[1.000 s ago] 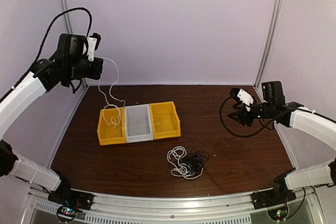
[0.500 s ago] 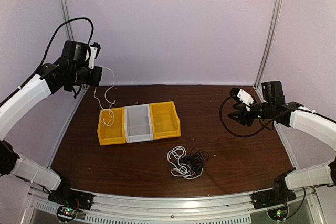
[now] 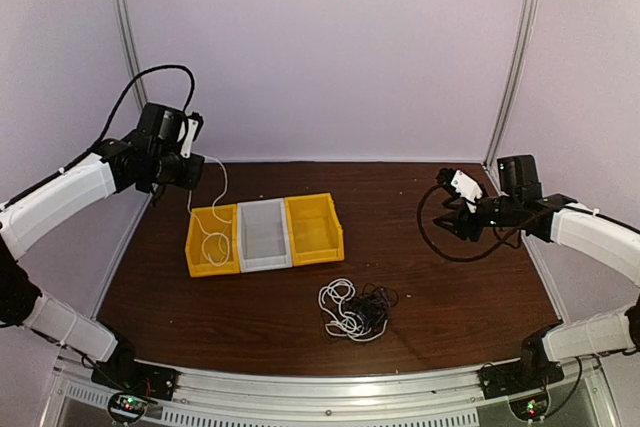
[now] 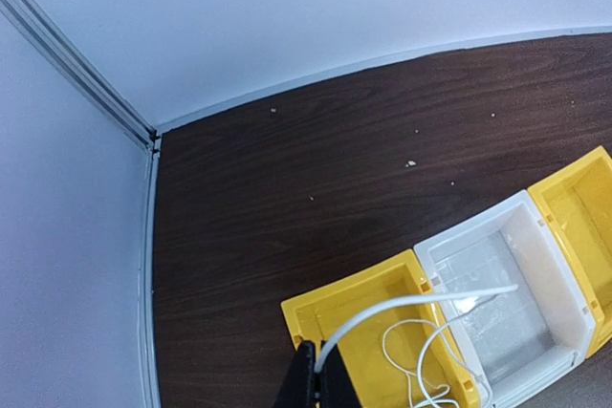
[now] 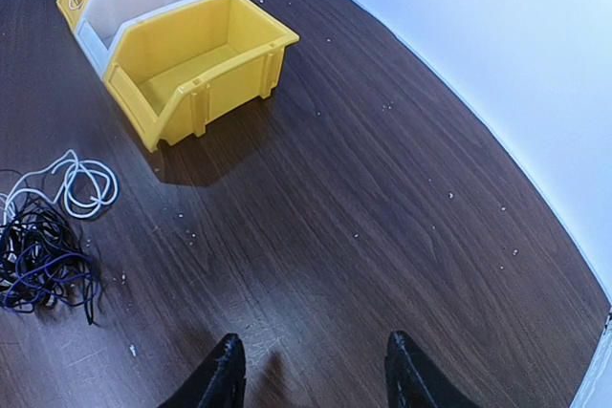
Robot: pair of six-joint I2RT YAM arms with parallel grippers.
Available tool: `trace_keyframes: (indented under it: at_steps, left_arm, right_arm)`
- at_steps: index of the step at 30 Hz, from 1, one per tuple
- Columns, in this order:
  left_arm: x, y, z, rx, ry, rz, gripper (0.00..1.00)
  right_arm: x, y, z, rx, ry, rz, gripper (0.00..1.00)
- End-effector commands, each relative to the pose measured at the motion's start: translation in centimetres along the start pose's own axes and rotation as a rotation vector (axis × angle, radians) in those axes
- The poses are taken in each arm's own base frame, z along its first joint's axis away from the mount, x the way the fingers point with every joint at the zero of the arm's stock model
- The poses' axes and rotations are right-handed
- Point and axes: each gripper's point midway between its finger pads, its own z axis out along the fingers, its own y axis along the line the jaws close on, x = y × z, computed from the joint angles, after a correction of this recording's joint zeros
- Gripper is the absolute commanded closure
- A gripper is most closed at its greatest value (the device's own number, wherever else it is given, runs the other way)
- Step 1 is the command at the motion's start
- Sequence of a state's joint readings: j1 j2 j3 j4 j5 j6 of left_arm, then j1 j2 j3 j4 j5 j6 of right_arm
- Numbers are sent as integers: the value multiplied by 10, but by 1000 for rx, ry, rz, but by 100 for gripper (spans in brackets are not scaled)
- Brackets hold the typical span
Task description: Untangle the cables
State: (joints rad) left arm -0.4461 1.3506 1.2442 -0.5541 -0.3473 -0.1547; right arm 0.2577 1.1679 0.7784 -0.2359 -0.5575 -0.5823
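My left gripper (image 3: 200, 160) hovers above the left yellow bin (image 3: 197, 263) and is shut on a white cable (image 3: 215, 209). That cable hangs down into the bin, where its lower part lies in loops. The left wrist view has the fingers (image 4: 308, 387) pinched on the white cable (image 4: 402, 305) over the yellow bin (image 4: 354, 284). A tangle of white, black and dark blue cables (image 3: 355, 309) lies on the table in front of the bins, also visible from the right wrist as the tangle (image 5: 43, 255). At the right, my right gripper (image 3: 447, 222) stands open and holds nothing, above bare table (image 5: 316, 370).
Three bins stand in a row: the left yellow one, a white middle bin (image 3: 264, 265) and a right yellow bin (image 3: 316, 253). The right yellow bin (image 5: 206, 102) is nearest my right gripper. Walls and metal posts (image 3: 513, 57) enclose the dark wooden table (image 3: 450, 297).
My left arm has come down and toward the left yellow bin, lowering the white cable so more of it lies in the bin. The right arm has not moved.
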Motion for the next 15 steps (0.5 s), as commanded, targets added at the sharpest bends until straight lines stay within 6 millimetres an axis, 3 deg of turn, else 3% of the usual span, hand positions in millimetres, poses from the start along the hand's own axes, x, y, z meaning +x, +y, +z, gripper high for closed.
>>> trace_keyframes:
  at_steps: [1, 7, 11, 15]
  left_arm:
    - [11, 2, 13, -15, 14, -25, 100]
    - [43, 25, 26, -68, 109, -44, 100]
    - [63, 26, 37, -79, 165, -59, 100]
    - [64, 26, 44, -94, 180, -74, 100]
  right_arm:
    - [4, -1, 2, 9, 17, -12, 50]
    - [5, 0, 4, 4, 22, -13, 50]
    - [5, 0, 4, 6, 23, -14, 49]
    - [5, 0, 4, 5, 23, -13, 49]
